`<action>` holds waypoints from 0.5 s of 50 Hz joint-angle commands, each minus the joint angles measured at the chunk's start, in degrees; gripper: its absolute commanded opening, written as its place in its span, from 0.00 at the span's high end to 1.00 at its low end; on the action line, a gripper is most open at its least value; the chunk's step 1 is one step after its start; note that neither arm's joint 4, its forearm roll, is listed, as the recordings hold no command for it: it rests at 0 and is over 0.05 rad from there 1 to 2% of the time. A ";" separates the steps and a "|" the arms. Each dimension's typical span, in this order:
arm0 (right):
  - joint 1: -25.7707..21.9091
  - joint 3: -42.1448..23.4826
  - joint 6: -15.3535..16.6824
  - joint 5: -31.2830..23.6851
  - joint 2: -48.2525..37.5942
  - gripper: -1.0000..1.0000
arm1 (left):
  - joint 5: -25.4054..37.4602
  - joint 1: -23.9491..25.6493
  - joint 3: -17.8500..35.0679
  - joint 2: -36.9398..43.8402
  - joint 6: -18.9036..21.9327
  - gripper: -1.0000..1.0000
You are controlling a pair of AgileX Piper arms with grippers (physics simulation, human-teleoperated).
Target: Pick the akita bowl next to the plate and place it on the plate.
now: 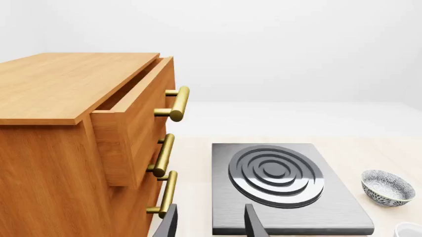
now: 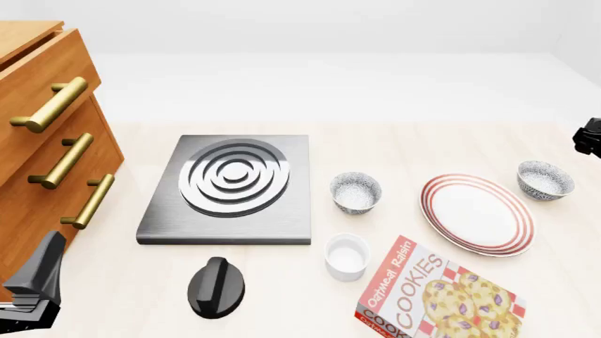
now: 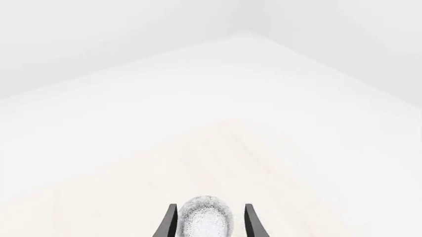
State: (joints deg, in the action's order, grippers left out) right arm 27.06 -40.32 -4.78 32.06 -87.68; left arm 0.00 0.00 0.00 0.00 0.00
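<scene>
**Speckled bowl sits beside the plate, right arm at the table's edge**

Nearest the camera in the front view, the left gripper point(image 2: 33, 292) shows as a dark shape at about 8 o'clock, low by the wooden drawer cabinet point(image 2: 42, 134). Its wrist view shows the two fingertips point(image 1: 167, 223) spread with nothing between them — jaws apart, empty. A black knob point(image 2: 216, 286) lies at 7 o'clock, a cookie box point(image 2: 440, 296) at 5 o'clock, and a plain white ramekin point(image 2: 347, 256) sits between them, just beyond.

Further out, the plate point(image 2: 477, 213) with red rings lies at 4 o'clock. One akita bowl point(image 2: 545, 180) stands just beside the plate's far right rim, at about 3 o'clock; its twin bowl point(image 2: 356, 192) stands on the plate's other side, near the centre, close to the stove plate point(image 2: 230, 190) with its raised rings.

The right arm point(image 2: 587, 137) enters only as a dark piece at the 3 o'clock edge, beyond the akita bowl. In the right wrist view, the right gripper point(image 3: 208, 222) has its fingers parted, and a speckled rounded shape appears between them — whether they touch it cannot be told.
</scene>
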 commanded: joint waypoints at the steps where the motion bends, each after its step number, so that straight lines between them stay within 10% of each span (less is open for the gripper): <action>1: 0.50 -0.87 -0.43 0.68 -2.48 0.00 | 0.00 0.00 0.00 0.00 0.00 0.00; 25: 1.06 -3.86 -2.54 1.06 -8.91 0.00 | 0.00 0.00 0.00 0.00 0.00 0.00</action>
State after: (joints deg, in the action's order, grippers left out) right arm 27.82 -42.97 -6.42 32.94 -94.01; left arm 0.00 0.00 0.00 0.00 0.00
